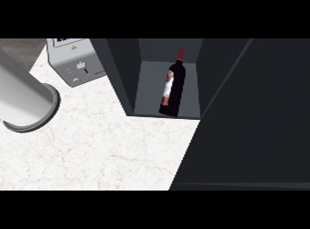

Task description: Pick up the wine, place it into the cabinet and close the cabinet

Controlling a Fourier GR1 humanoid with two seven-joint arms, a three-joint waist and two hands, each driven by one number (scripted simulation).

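A dark wine bottle with a red cap and a red and white label stands inside the open dark cabinet, on its grey floor near the front edge. Nothing touches the bottle. The cabinet's door is a wide dark panel swung open, filling the right of the view. A thick grey cylinder stands on the counter at the left, ending in a dark round base. Neither hand is visible.
A grey appliance with a warning label and small controls stands at the back left, beside the cabinet's left wall. White marbled counter stretches in front of the cabinet down to the lower edge.
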